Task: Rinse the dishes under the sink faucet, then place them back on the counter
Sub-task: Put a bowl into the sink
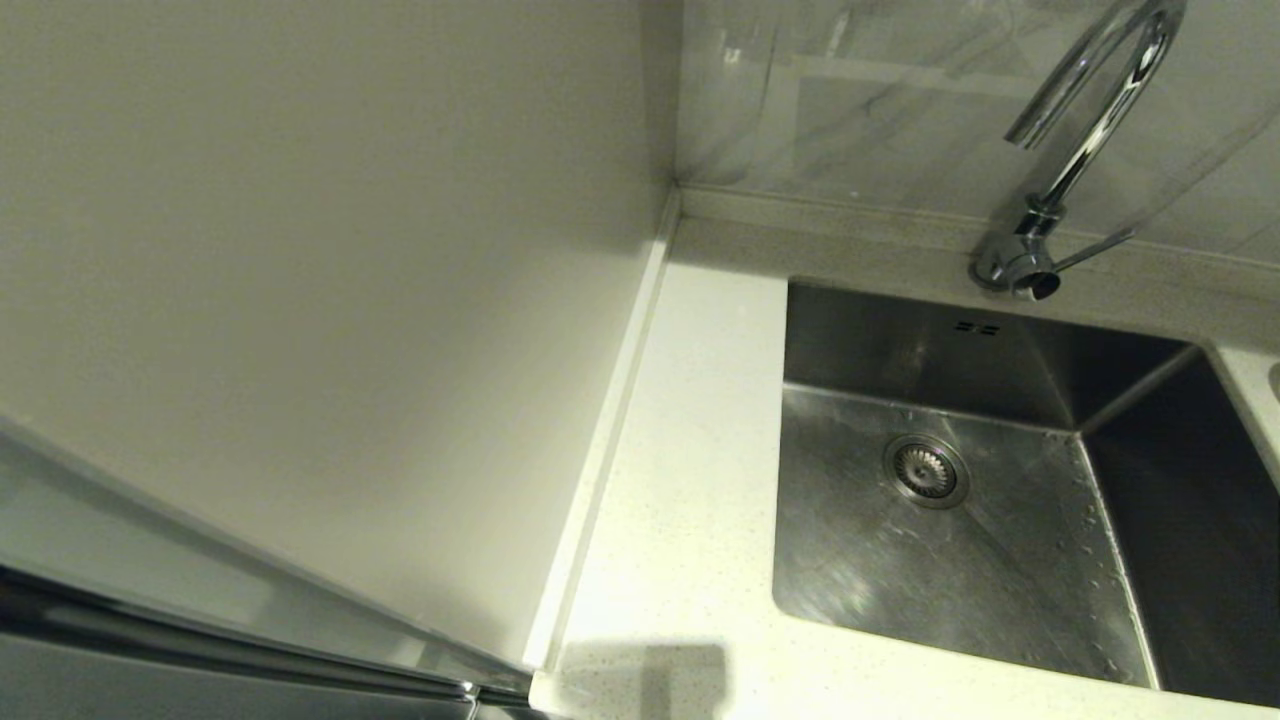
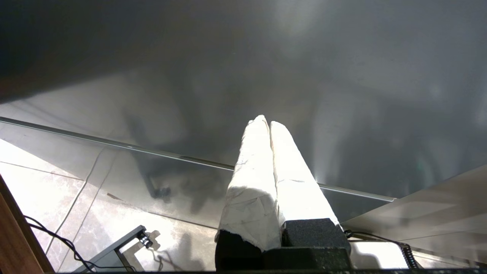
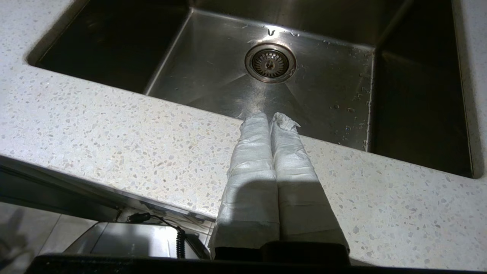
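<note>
The left end effector [image 2: 268,123] is pressed closed, empty, parked low beside a dark cabinet front. The right end effector [image 3: 271,118], also closed and empty, hangs over the counter [image 3: 114,129], nearer the sink [image 1: 1000,560], which lies just ahead. No dishes are visible; the faucet [image 1: 1085,120] curves over the basin.

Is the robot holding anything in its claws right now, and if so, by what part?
Nothing is held. The right gripper is shut on itself above the counter by the sink; the left gripper is shut too, away from the sink.
</note>
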